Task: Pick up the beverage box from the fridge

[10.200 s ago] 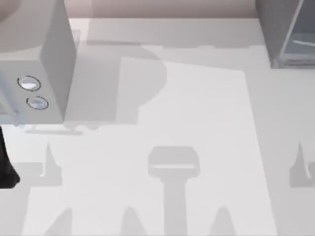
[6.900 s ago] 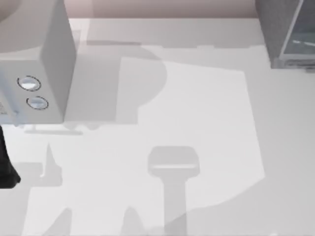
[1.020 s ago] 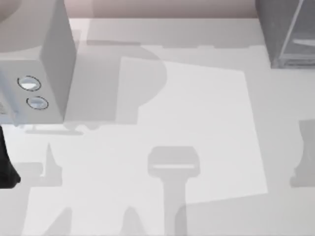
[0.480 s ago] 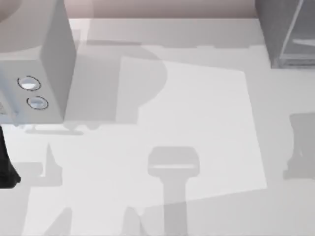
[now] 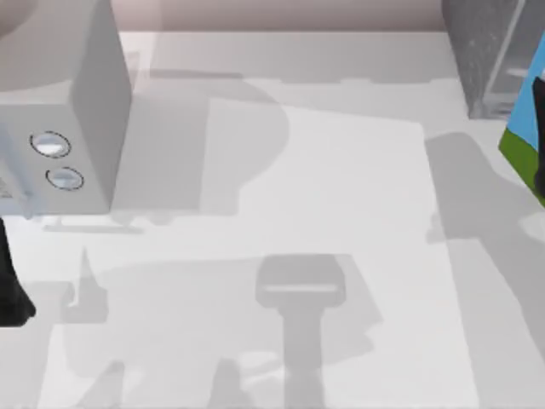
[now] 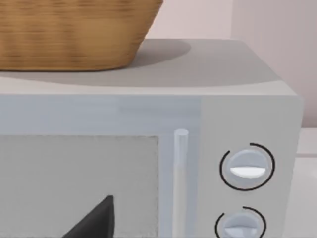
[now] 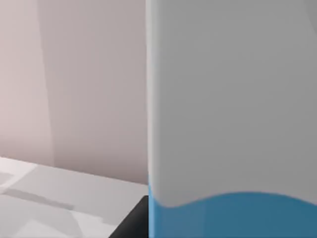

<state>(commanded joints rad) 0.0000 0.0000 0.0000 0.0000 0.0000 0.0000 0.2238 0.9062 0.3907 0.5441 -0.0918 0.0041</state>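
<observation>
The beverage box [image 5: 528,128] hangs tilted at the top view's right edge, light blue with a green band at its low end, just in front of the dark grey speckled fridge [image 5: 477,51] at the back right. In the right wrist view the beverage box [image 7: 233,124] looms very close, pale above and blue below. My right gripper is shut on it, and one dark finger [image 7: 132,224] shows beside the carton. The box's shadow falls on the table under it. My left arm [image 5: 10,290] stays parked at the left edge.
A light grey box with two round knobs [image 5: 64,111] stands at the back left, and a woven basket [image 6: 74,34] sits on top of it. The white table [image 5: 324,170] stretches between it and the fridge. A pale wall runs behind.
The beverage box has come into the top view at the right edge, where it did not show before. Large shadows have shifted across the right and front of the table.
</observation>
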